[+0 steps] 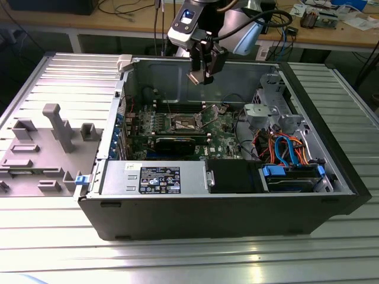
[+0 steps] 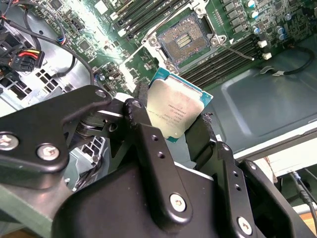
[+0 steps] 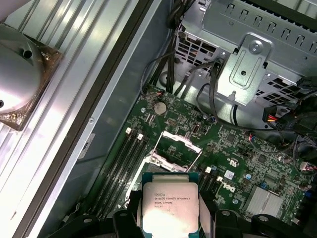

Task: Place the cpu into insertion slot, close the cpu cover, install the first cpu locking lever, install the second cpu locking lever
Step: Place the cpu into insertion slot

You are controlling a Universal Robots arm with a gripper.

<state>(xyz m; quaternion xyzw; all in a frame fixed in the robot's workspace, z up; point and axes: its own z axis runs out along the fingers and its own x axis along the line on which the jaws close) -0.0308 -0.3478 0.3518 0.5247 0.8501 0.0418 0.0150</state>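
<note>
Second wrist view showed the cpu (image 2: 177,110) clamped between my jaws by two opposite edges, with one black finger (image 2: 144,126) on each side. Its silver-grey top faced the camera and its green rim was clear of the pads. I judged that an edge grip like this kept the underside free and turned toward the board, as seating it would need. My gripper (image 1: 201,74) hung inside the open computer case (image 1: 237,207), above the green motherboard (image 1: 222,133) and well apart from it, so the chip touched nothing but me.

The insertion slot (image 2: 184,40) lay beyond the chip with its dark centre bare and nothing seated in it. In the first wrist view the cpu (image 3: 171,206) sat in front of the socket area. Just past it, the cpu cover (image 3: 182,141) stood tilted up on its hinge, the board visible through its window. Raised like that, it left the way down to the slot clear. A thin wire that I took for a locking lever (image 2: 241,52) lay swung out beside the socket, over the memory slots (image 2: 223,59), which fitted an unlatched frame.

The case lay on its side with the panel off, so the board faced up toward me.
</note>
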